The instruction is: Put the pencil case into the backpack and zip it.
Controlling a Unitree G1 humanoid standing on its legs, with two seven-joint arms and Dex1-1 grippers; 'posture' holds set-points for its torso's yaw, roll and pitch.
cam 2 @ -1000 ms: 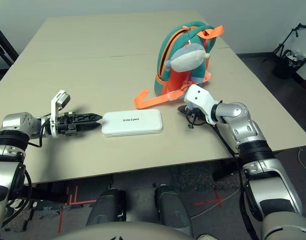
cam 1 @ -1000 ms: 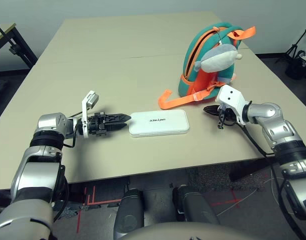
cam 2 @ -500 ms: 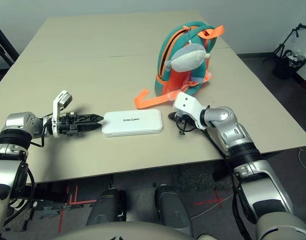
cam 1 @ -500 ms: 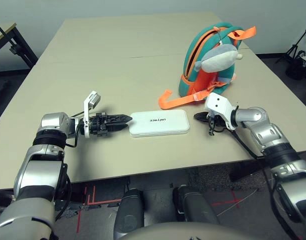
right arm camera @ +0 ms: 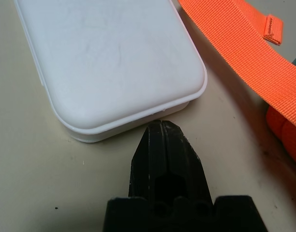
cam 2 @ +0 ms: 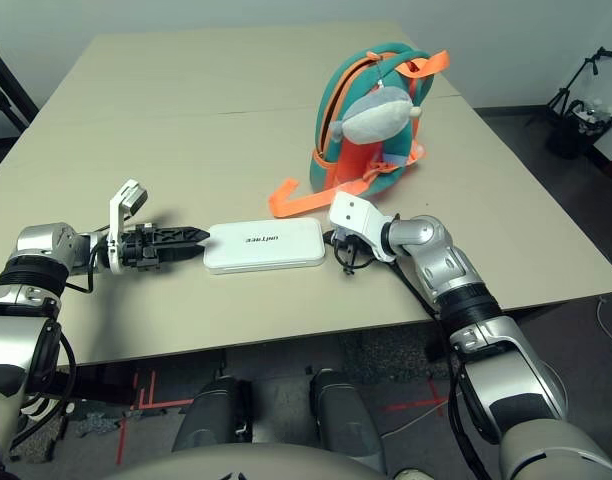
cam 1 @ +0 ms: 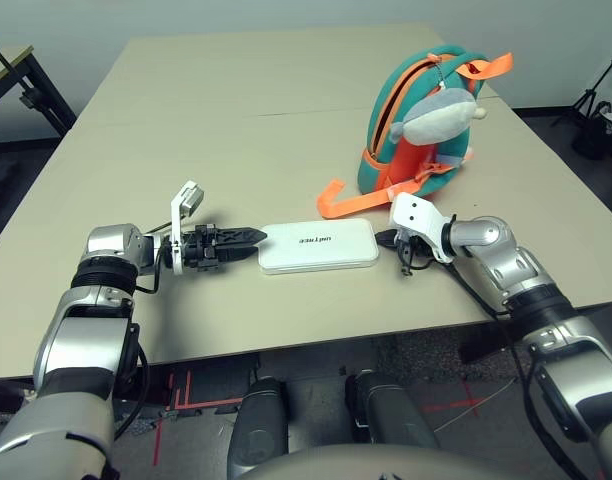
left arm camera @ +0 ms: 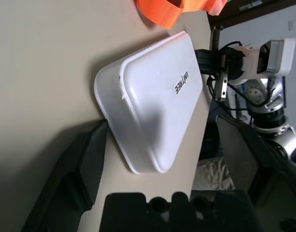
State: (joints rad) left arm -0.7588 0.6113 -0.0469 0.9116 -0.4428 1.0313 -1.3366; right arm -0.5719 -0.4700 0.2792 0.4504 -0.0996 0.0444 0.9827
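Your right gripper [right arm camera: 160, 126] has slid in from beside the backpack [cam 1: 416, 120] to the pencil case [cam 1: 319, 245] — fingers pressed shut, tips at its short edge, holding nothing. Your left gripper [cam 1: 248, 237] waits spread wide at the opposite end. The case lies flat on the table [cam 1: 236, 120], braced for a two-sided pickup. The backpack's opening faces away — you can't tell whether it's unzipped.

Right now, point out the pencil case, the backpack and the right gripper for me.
pencil case [cam 1: 319, 246], left eye view, middle of its white lid.
backpack [cam 1: 391, 95], left eye view, teal side panel.
right gripper [right arm camera: 161, 126], right wrist view, tip of its shut fingers, at the case's short edge.
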